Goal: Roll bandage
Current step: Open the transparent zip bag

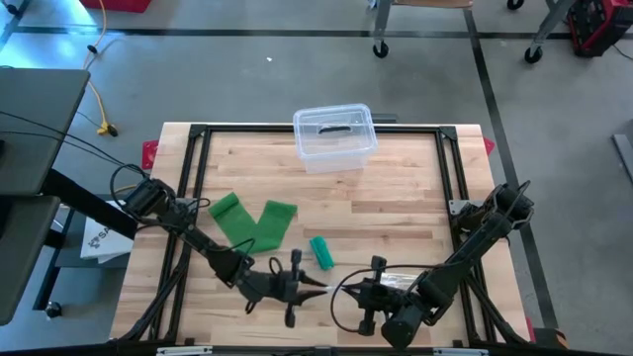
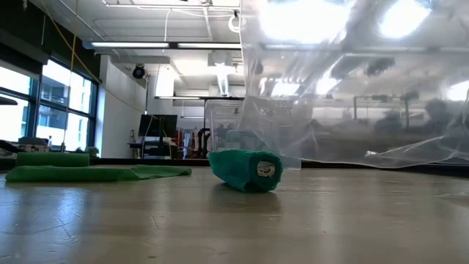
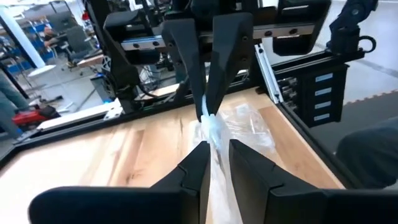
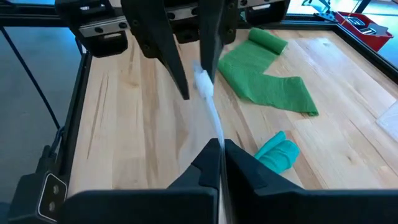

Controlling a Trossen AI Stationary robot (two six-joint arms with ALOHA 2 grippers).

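A clear plastic wrapper [image 3: 214, 127] is held up near the table's front edge between both grippers. It fills the upper right of the low view as a wrinkled wrapper sheet [image 2: 352, 88]. My left gripper [image 1: 315, 287] comes from the left and my right gripper [image 1: 341, 290] from the right. The right is shut on the wrapper and the left is partly open around it, tip to tip. A small teal bandage roll [image 1: 321, 250] lies on its side just beyond them. A green bandage [image 1: 252, 222], partly unrolled, lies flat farther left. My left gripper has a bunched strand of the wrapper [image 3: 217, 155] between its two fingers, coming nearly level from the table's left. The strand runs on out of its fingertips, clear of the table. My right gripper pinches the same strand [image 3: 207, 117] at its fingertips [image 3: 214, 74], slanting down from the table's right. Between the two grippers the plastic strand [image 4: 211, 115] is drawn out in a thin line above the wood.
A clear lidded plastic container [image 1: 334, 136] stands at the table's far edge, centre. A black metal frame [image 1: 188, 198] borders the wooden table. The green bandage's rolled end [image 4: 267, 40] sits toward the left side.
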